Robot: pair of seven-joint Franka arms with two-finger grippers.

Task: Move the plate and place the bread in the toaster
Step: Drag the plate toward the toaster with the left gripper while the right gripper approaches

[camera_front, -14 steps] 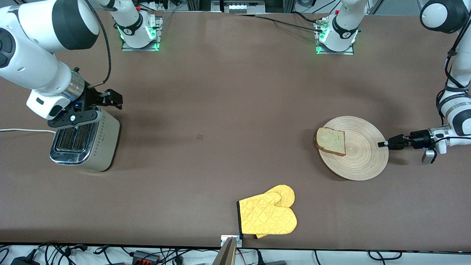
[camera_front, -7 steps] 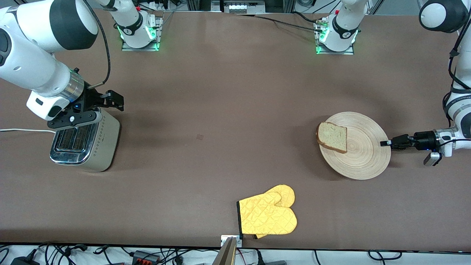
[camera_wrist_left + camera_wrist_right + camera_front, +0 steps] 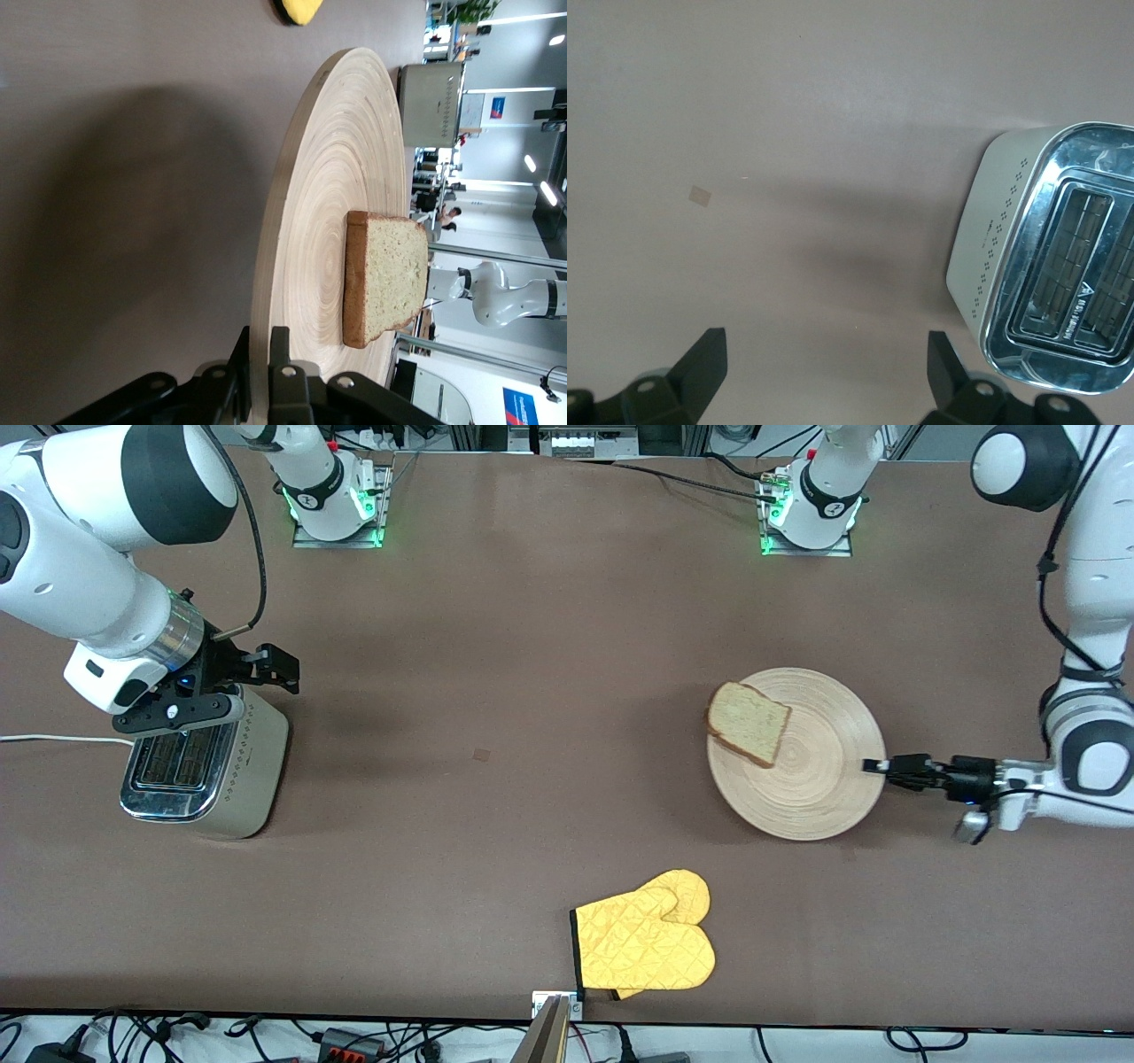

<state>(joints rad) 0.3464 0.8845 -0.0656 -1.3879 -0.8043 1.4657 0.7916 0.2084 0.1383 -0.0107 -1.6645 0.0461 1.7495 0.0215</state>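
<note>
Front view shows what the last second did: my left gripper point(image 3: 875, 765) has carried the plate point(image 3: 819, 797) away from the left arm's edge of the table and toward the middle, with the rim still pinched between my fingers. The plate has swung a little as it went, and the bread point(image 3: 749, 723) has ridden along, turned with it, on the part of the plate toward the right arm's end, one corner overhanging the rim. From my left wrist view the plate point(image 3: 310, 221) sits edge-on in my closed fingers point(image 3: 282, 390), and the bread point(image 3: 385, 274) lies flat on it, so my grip looks sound and the slice has not slid off. I judge the plate-moving step is under way but well short of done: the toaster point(image 3: 208, 766) stands near the right arm's edge of the table, well apart from the plate, with most of the table's middle between them. My right gripper point(image 3: 235, 686) has hardly stirred, waiting with its fingers spread wide just over the toaster's end that lies farther from the front camera; its wrist view shows the toaster point(image 3: 1050, 257) with both slots empty. A yellow oven mitt point(image 3: 645, 943) lies near the edge closest to the front camera, clear of the plate's path as I read it.
</note>
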